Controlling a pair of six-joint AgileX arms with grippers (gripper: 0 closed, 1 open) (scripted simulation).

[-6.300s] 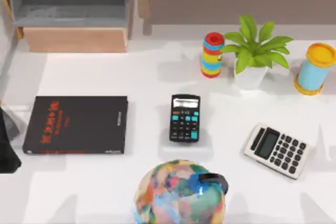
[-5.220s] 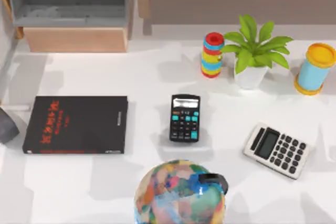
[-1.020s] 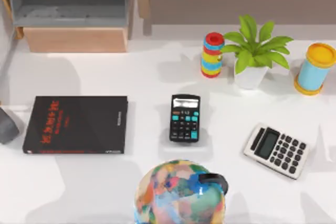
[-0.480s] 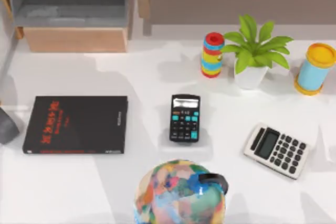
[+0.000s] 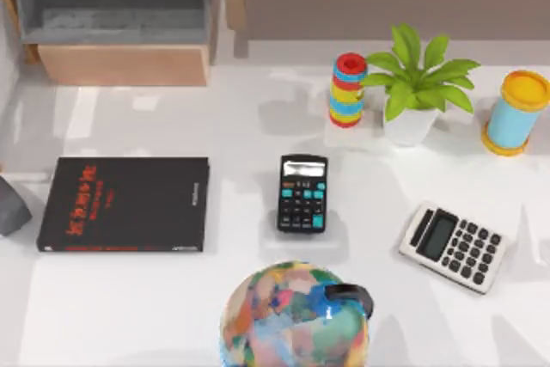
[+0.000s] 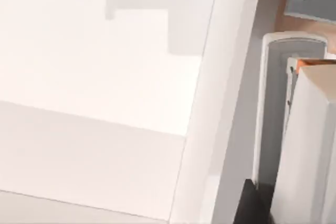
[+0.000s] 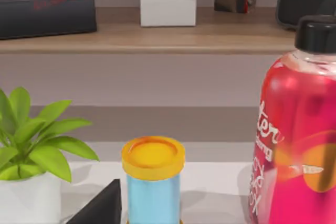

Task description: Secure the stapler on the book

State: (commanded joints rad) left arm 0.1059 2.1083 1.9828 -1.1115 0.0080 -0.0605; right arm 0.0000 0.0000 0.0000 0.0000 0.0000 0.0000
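Checking against the earlier frames, we see only shadows changing: the broad shade that lay on the tabletop (image 5: 172, 298) left of the black calculator (image 5: 302, 193) has thinned and broken into pale patches. We judge from that that an arm is moving overhead.

- The book (image 5: 125, 204) lies flat, well left of the black calculator, unmoved, with its cover bare.
- A grey lump (image 5: 10, 208) sits farther left of the calculator, past the book, same as half a second back. The black mass there in the oldest frame is gone.
- We cannot place the stapler. A pale slim shape (image 6: 273, 103) with a rounded end, in the left wrist view, may be it, but we cannot tell.
- The left tool (image 6: 253, 205) is just a dark wedge in its own wrist view, and we cannot tell if it is released or clenched.
- The right tool (image 7: 102, 205) is the same, a dark wedge facing the things behind and right of the calculator. Its state is also unclear.

For the task, nothing is on the book yet, so we judge the stapler placing is still ahead.
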